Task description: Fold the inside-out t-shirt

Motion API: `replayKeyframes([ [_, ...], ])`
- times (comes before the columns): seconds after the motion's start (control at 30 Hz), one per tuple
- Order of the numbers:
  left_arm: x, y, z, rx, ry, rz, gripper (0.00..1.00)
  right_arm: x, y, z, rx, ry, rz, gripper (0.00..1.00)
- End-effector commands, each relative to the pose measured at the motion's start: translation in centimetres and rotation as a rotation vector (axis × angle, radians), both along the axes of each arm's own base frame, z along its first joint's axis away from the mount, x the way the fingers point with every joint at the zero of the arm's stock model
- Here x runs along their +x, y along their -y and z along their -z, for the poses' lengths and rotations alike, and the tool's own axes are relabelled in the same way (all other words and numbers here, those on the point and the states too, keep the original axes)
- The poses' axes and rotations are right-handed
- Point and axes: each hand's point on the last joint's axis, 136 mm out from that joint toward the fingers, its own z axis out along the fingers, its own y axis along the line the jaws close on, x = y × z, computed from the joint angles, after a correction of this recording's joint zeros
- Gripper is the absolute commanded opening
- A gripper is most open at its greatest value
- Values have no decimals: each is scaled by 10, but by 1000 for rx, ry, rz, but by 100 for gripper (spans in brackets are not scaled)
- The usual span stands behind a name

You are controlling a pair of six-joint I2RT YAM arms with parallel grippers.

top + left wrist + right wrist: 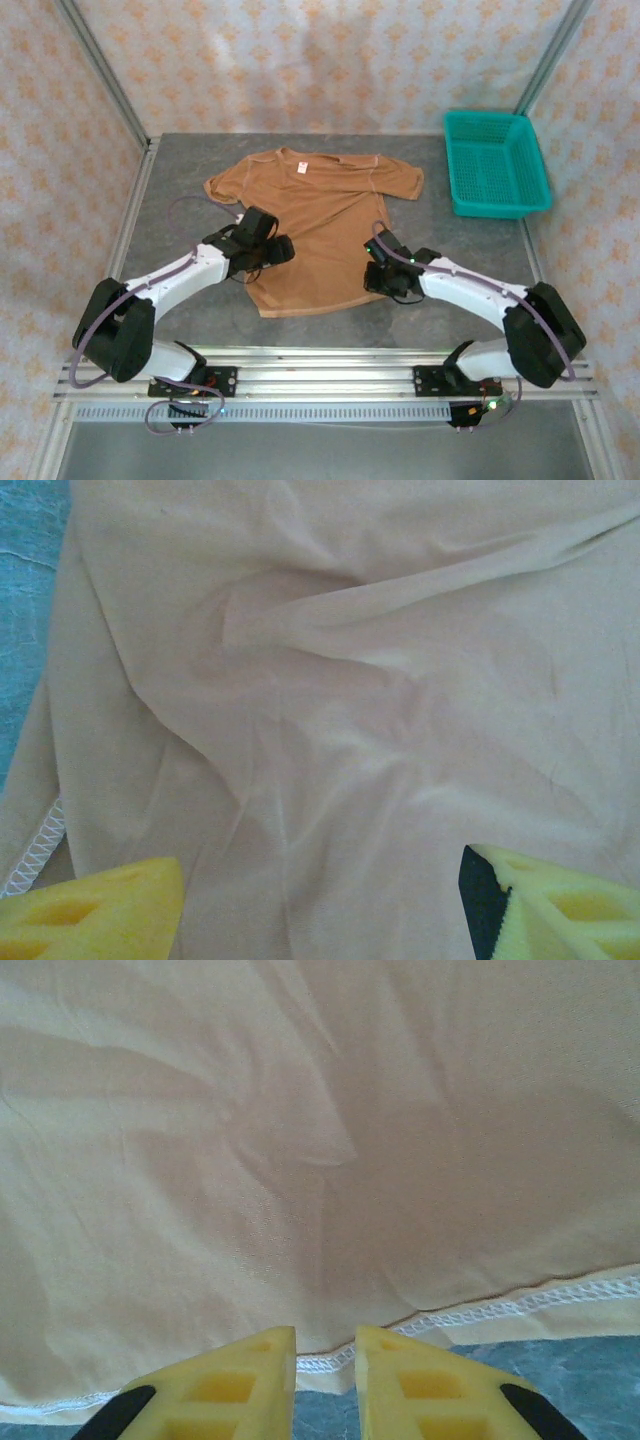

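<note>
T-shirt (320, 225) lies spread flat on the grey table (200, 160), roughly ctr. Neck points to the far wall, both sleeves are out to the sides, and the bottom edge is toward my bases. Small white label (303, 168) shows at the neckline. Cloth is tan-brown w/ pale seam lines at the shoulders.

My L gripper (278, 247) sits over the shirt's left side as seen from my bases, about mid-body, just inside the side edge. In the L wrist view my jaws stand wide: one yellow pad (90, 910) at bottom left, the other at bottom right. Wrinkled cloth lies loose btw them, and I'm gripping nothing. A bit of zigzag stitching (40, 840) shows by the left pad, w/ bare table past the cloth edge at top left.

My R gripper (383, 272) is at the shirt's right side edge, low down nr the bottom corner. In the R wrist view my jaws are narrow: the two yellow fingertips (240, 1380) stand close w/ a slim gap btw them, not meeting. The stitched edge (540, 1305) of the shirt runs across just by the tips and crosses that gap. Smooth cloth lies beyond it and table on the near side. Can't tell if the tips touch the cloth; I see no pinch on it.

Teal basket (495, 165) stands at the table's far right, well apart from the shirt.
</note>
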Motion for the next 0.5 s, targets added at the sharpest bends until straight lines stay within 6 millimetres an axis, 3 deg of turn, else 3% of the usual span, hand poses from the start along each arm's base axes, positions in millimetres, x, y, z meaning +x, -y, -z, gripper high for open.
replayKeyframes([
  [0.0,4,-10,-7,2,46,-57,74,-1,-2,14,-46,2,11,26],
  [0.27,3,-9,-7,-7,45,-61,74,-10,-4,30,-94,-29,10,31],
  [0.47,3,-9,-5,-6,44,-61,74,-18,2,26,-109,-35,18,31],
])
